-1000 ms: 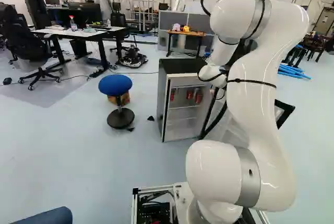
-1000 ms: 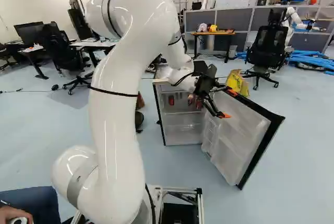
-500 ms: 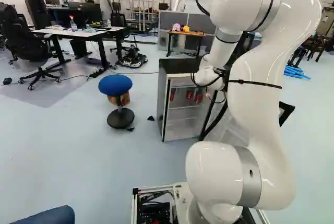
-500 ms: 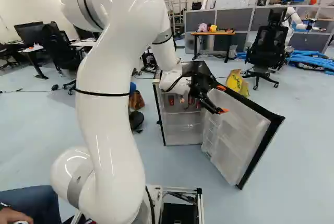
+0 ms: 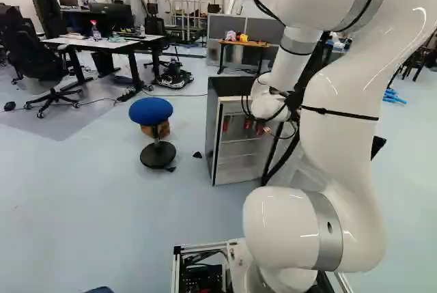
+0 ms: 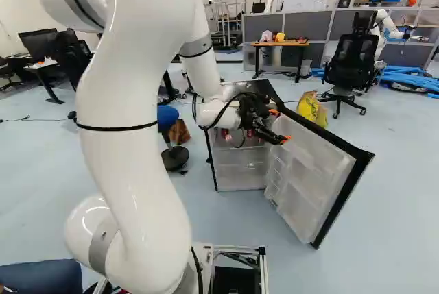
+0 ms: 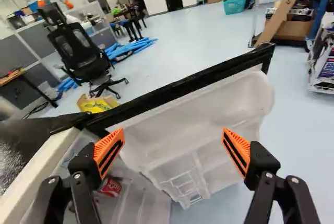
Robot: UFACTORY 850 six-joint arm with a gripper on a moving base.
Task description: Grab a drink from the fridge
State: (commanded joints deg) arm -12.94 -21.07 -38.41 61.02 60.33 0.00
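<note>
Gripper point(image 6: 280, 127) is widely open, holds nothing; its orange-padded fingers stand far apart. It is located in front of fridge point(image 5: 212, 139), near inner side of opened door point(image 6: 319, 177). Red cans point(image 5: 247, 123) stand inside fridge, on upper shelf. In wrist view, one red can shows beside one finger, outside of gap. Blue stool point(image 5: 151, 110) stands beside fridge.
</note>
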